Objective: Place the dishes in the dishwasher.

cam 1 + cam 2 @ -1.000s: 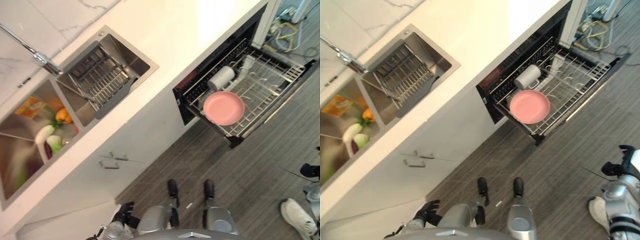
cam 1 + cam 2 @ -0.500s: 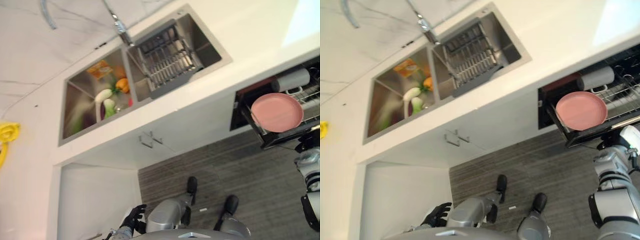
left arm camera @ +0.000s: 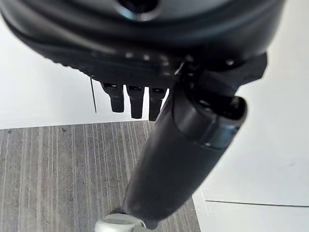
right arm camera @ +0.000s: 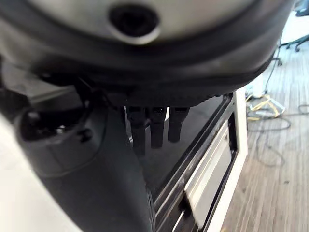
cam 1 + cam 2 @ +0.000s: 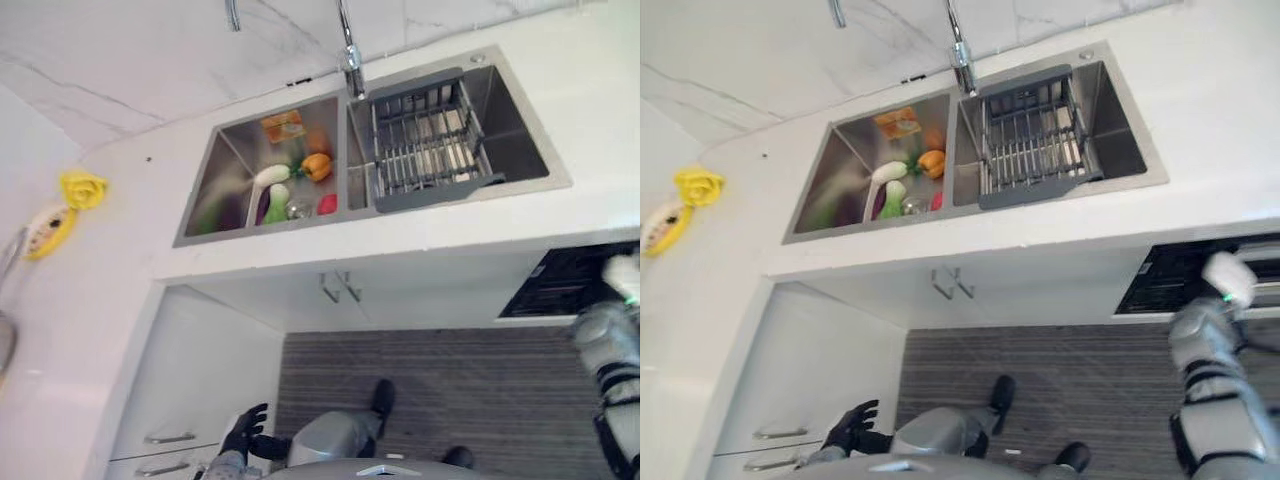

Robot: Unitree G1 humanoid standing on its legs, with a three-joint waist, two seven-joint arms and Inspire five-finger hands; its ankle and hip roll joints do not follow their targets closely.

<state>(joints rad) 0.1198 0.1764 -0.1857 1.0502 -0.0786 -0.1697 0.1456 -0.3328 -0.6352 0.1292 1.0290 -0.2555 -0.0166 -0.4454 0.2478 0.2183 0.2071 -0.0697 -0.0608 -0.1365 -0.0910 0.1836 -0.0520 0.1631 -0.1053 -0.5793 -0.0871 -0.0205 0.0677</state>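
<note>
1. both hands have straight, relaxed fingers, holding nothing: left hand (image 5: 243, 432) low by the cabinet, right hand (image 4: 154, 126) before the dishwasher (image 5: 1185, 275)
2. the dishes were in the dishwasher rack earlier, though i cannot make them out now
3. risk: reaching across the counter (image 5: 330, 245), an arm could clip the faucet (image 5: 349, 55), or a poor grasp could drop a dish

dishwasher (image 5: 1185, 278): only its dark front under the surface's near edge shows; racks and contents hidden
sink items (image 5: 285, 187): an orange pepper, other vegetables and an orange packet
yellow object (image 5: 83, 187): unclear
right hand (image 4: 154, 125): visible with its forearm
</note>
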